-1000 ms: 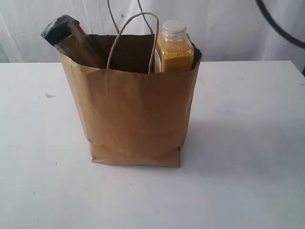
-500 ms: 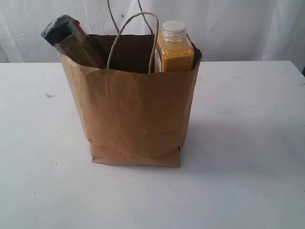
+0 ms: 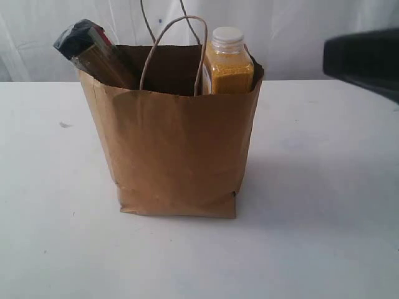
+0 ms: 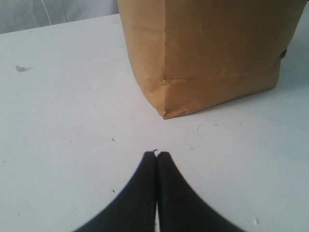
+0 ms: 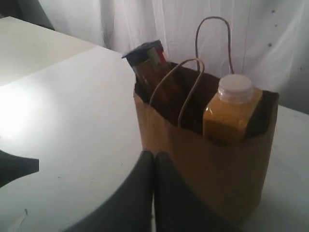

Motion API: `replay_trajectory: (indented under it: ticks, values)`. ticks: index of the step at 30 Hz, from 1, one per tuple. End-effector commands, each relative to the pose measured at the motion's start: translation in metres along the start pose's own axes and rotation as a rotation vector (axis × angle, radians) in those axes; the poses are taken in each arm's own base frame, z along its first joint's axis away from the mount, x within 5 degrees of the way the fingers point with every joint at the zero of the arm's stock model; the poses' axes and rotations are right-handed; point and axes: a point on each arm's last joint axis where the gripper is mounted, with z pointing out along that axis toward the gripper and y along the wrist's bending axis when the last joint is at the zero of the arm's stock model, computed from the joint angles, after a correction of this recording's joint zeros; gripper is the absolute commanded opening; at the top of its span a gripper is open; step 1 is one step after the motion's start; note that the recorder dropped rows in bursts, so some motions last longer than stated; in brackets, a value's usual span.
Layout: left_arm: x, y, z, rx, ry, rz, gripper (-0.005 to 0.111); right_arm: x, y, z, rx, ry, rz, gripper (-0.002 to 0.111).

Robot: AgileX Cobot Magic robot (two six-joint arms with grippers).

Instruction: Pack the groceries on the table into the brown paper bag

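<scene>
- Upright on the white tabletop (image 3: 324, 187): brown paper bag (image 3: 177, 149), about midway between the left and right edges, mouth open.
- Two twisted paper loop handles (image 3: 174, 50) standing up from the bag's rim.
- Inside the bag, at its right end in the exterior view: bottle of yellow grains, upright, pale cap and shoulders above the rim.
- At the bag's left end: long pasta packet (image 3: 93, 53), tilted, dark top end poking out over the rim towards the tabletop's left edge.
- Left tool (image 4: 157, 157): clenched, tips pressed together with nothing between them, well above bare tabletop, near a bottom corner of the bag but apart from it.
- Right tool (image 5: 154, 157): clenched too, tips together and empty, raised beside the bag; not touching the paper.
- Dark blurred shape (image 3: 365, 59) at the right of the exterior view, above the tabletop's far right part, well apart from the bag.
- Small grey mark (image 3: 64, 124) on the tabletop towards the left edge.
- White curtain (image 3: 299, 31) behind the far edge.
</scene>
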Motion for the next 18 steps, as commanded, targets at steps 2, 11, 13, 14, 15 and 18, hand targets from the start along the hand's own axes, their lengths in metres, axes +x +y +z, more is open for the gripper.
replay_trajectory:
  ticks: [2,11,13,14,15,18]
  values:
    - [0.001,0.000,0.000,-0.001,-0.003,-0.003,0.000,0.013,0.001,-0.021,-0.020,-0.028,0.025,0.000]
    - [0.001,0.000,0.000,-0.001,-0.003,-0.003,0.000,0.024,0.004,-0.048,-0.039,0.012,0.022,0.000]
    - [0.001,0.000,0.000,-0.001,-0.003,-0.003,0.000,0.024,0.004,-0.051,-0.041,-0.006,0.021,0.000]
    - [0.001,0.000,0.000,-0.001,-0.003,-0.003,0.000,0.023,0.004,-0.053,-0.042,-0.020,0.021,0.000]
    - [0.001,0.000,0.000,-0.001,-0.003,-0.003,0.000,0.022,0.004,-0.053,-0.042,-0.032,0.021,0.000]
    - [0.001,0.000,0.000,-0.001,-0.003,-0.003,0.000,0.021,0.004,-0.053,-0.041,-0.042,0.019,0.000]
